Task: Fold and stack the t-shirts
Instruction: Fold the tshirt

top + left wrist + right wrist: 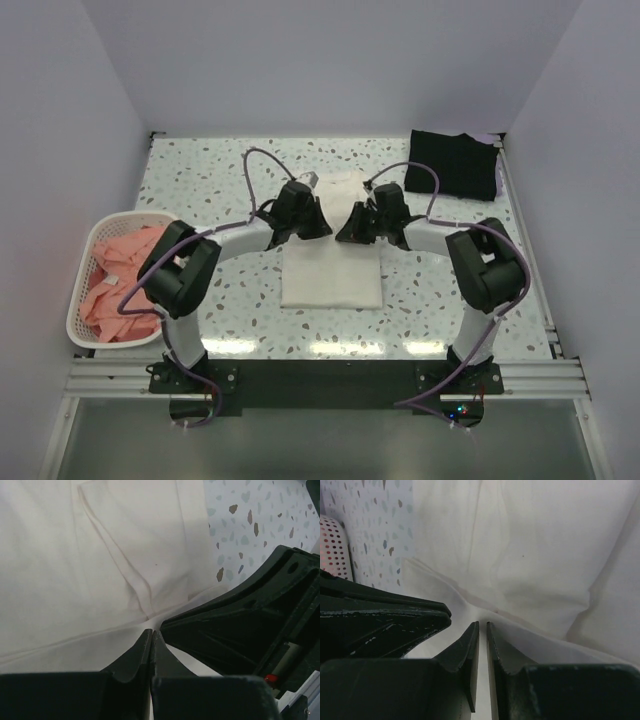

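Note:
A white t-shirt (330,272) lies partly folded in the middle of the table, its far part lying beyond the two grippers. My left gripper (318,226) (151,631) is shut, and creases in the white cloth (100,570) run into its tips. Right beside it, my right gripper (350,231) (482,625) is nearly shut, with a ridge of white cloth (535,560) rising from its narrow gap. A folded black t-shirt (455,163) lies at the back right. Salmon-pink t-shirts (120,285) fill the basket on the left.
The white lattice basket (85,250) (332,545) stands at the table's left edge. The speckled table (200,180) is walled on three sides. The two grippers almost touch: the right one's fingers (240,625) fill the left wrist view, and the left one's fingers (380,622) fill the right wrist view.

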